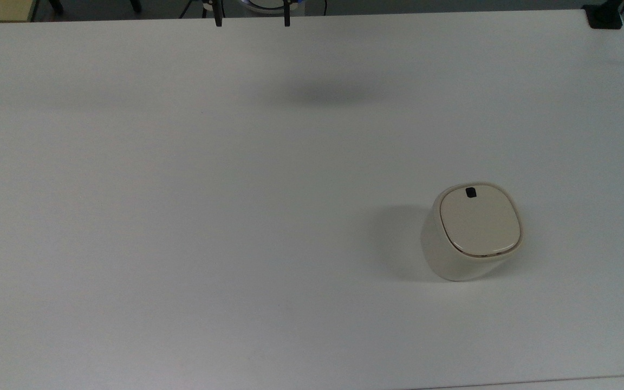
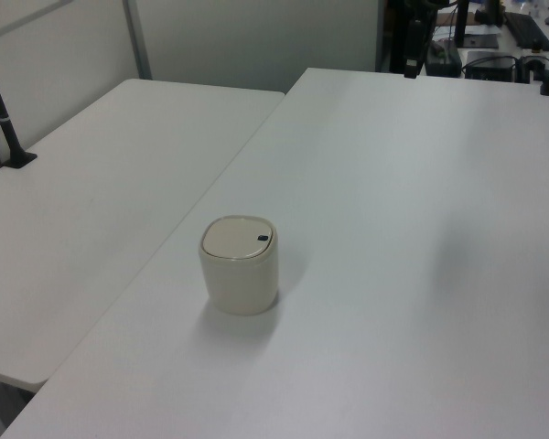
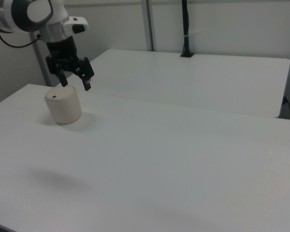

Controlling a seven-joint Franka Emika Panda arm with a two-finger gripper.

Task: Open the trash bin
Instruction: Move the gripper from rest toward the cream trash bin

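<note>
The trash bin (image 1: 477,230) is a small cream-white tub with its slanted lid down and a black button mark near the lid's far edge. It stands on the white table (image 1: 182,216), toward the top view's right. It also shows as the trash bin (image 2: 241,270) and the trash bin (image 3: 63,107). My gripper (image 3: 75,84) hangs open and empty in the air, with black fingers spread. In the top view the gripper (image 1: 251,21) pokes in at the upper edge, far from the bin. Its soft shadow lies on the table well away from the bin.
A second white table (image 2: 91,183) adjoins the work table. A black clamped pole (image 2: 5,119) stands on it, also seen as the pole (image 3: 185,29). A black clamp (image 1: 604,16) sits at the top view's upper right corner. Equipment and cables (image 2: 467,37) crowd the left view's far edge.
</note>
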